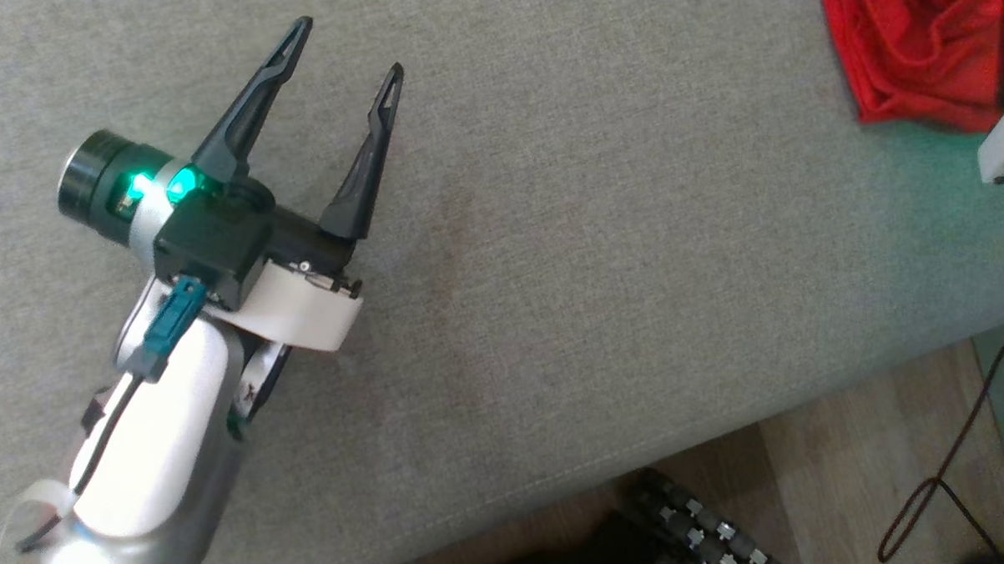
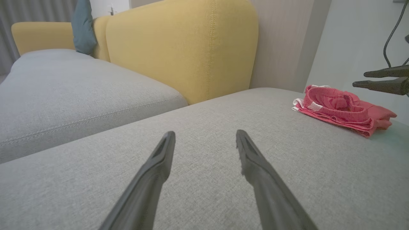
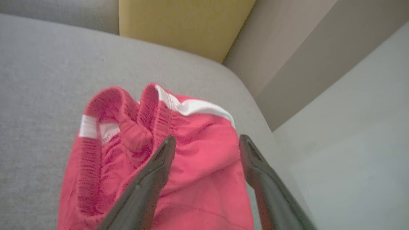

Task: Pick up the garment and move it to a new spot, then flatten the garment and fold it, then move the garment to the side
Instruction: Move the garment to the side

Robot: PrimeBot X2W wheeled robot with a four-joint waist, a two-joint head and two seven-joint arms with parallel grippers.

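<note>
Gently | left pincer (image 1: 350, 45) and right pincer (image 3: 207, 138) spread, empty | I'd lift straight off the red shorts (image 3: 204, 179), snagging nothing.

I count one red garment (image 2: 342, 110), two grey seat cushions (image 2: 80, 86), two yellow backrests (image 2: 182, 44), one teal pillow (image 2: 83, 28) and one dark cable (image 1: 955, 465). Two grippers on my screens, left gripper (image 1: 349, 47) and right gripper (image 3: 207, 142), each with two fingers (image 2: 159, 166).
</note>
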